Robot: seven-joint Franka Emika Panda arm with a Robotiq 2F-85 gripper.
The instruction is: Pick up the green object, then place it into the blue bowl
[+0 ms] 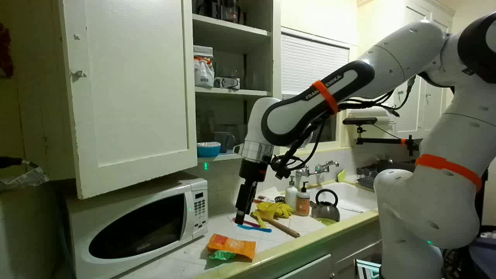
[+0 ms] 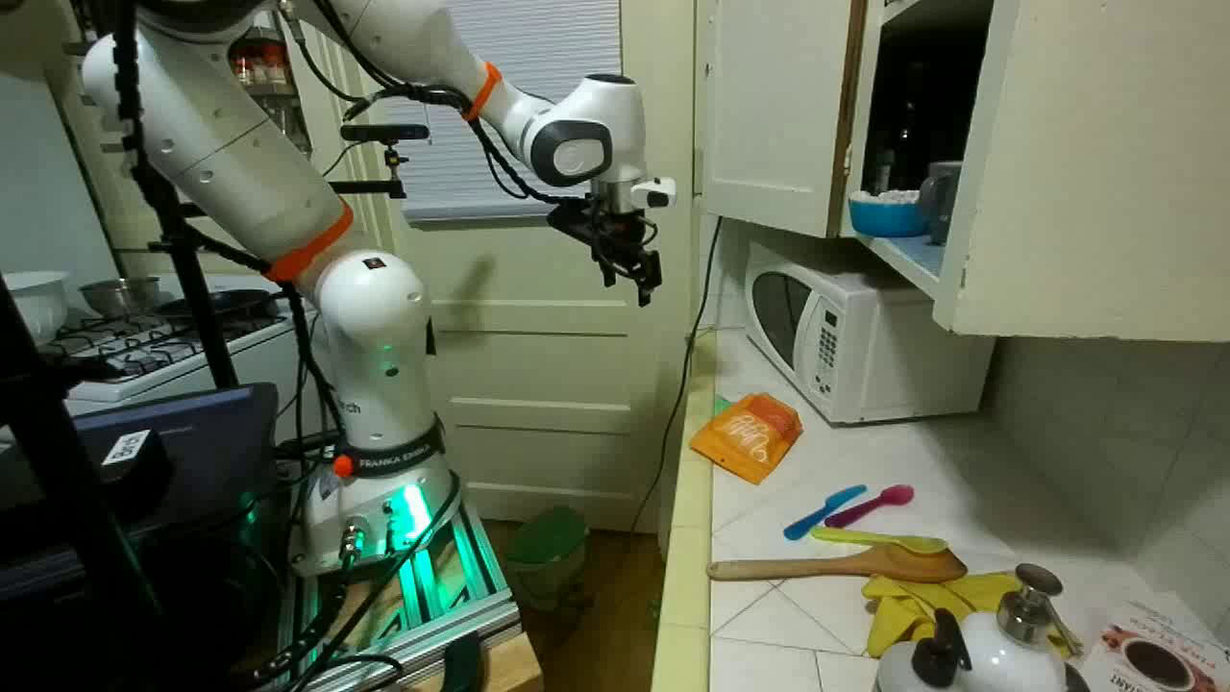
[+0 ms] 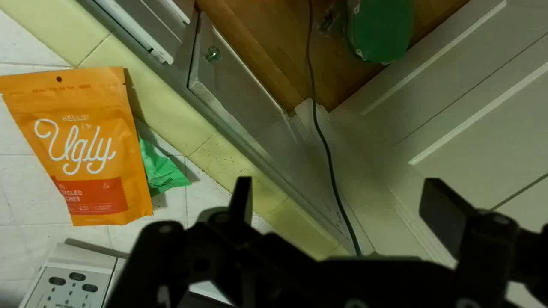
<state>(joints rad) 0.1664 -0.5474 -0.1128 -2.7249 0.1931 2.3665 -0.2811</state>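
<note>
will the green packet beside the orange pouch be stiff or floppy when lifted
The green packet looks thin and creased, so probably floppy. Its slight sheen suggests it may be slippery. The orange pouch hides one edge in the wrist view, so the packet might snag.

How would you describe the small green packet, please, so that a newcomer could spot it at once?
Find the white microwave on the tiled counter; near it, by the yellow edge, lies an orange pouch. Right beside the pouch sits the packet: crumpled, bright green and much smaller.
</note>
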